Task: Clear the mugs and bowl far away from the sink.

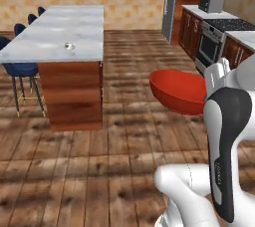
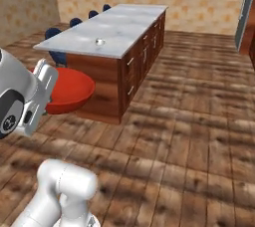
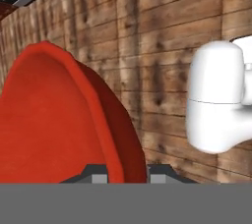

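The wide glossy red bowl (image 1: pixel 177 91) hangs in the air above the wooden floor, tilted only a little. My gripper (image 3: pixel 127 175) is shut on its rim, one fingertip (image 3: pixel 96 175) inside the wall and the other outside. From the right base view the bowl (image 2: pixel 69 91) sits just beyond my white hand (image 2: pixel 42 89), near the island's end. A small silvery mug (image 1: pixel 69 46) stands upright on the marble island top, also seen as the mug (image 2: pixel 99 42) in the right base view. The sink is out of view.
The long marble-topped island (image 1: pixel 60 29) with wooden sides stands ahead left, with blue stools (image 1: pixel 17 66) along its far side. A stove (image 1: pixel 214 42), a microwave (image 1: pixel 211 3) and dark cabinets line the right wall. Open wooden floor (image 2: pixel 189 136) lies between them.
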Tool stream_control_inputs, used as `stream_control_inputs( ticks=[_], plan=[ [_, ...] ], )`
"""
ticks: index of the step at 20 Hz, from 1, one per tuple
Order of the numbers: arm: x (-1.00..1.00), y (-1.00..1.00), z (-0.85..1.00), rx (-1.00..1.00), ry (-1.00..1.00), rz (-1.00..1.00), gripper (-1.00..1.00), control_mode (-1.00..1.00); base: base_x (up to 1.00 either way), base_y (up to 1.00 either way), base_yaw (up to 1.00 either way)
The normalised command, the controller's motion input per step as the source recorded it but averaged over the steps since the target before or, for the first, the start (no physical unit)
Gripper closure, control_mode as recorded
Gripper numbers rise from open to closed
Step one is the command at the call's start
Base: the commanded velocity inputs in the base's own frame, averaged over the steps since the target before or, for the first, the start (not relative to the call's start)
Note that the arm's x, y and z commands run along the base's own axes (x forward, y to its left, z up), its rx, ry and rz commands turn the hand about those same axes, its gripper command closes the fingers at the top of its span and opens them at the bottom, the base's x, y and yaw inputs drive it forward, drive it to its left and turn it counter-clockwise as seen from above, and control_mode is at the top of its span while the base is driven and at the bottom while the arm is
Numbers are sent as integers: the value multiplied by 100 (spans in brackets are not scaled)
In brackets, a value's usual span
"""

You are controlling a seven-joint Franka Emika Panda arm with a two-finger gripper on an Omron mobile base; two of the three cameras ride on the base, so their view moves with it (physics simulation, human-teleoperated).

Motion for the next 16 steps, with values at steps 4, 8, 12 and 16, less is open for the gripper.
stream_control_inputs(
  ticks=[4, 8, 12, 16],
  plan=[
    [0, 0, 0, 0, 0, 0, 100, 100, 100, 100, -13],
    [0, 0, 0, 0, 0, 0, 100, 100, 100, 100, -12],
    [0, 0, 0, 0, 0, 0, 100, 100, 100, 100, -12],
    [0, 0, 0, 0, 0, 0, 100, 100, 100, 100, -10]
  ],
)
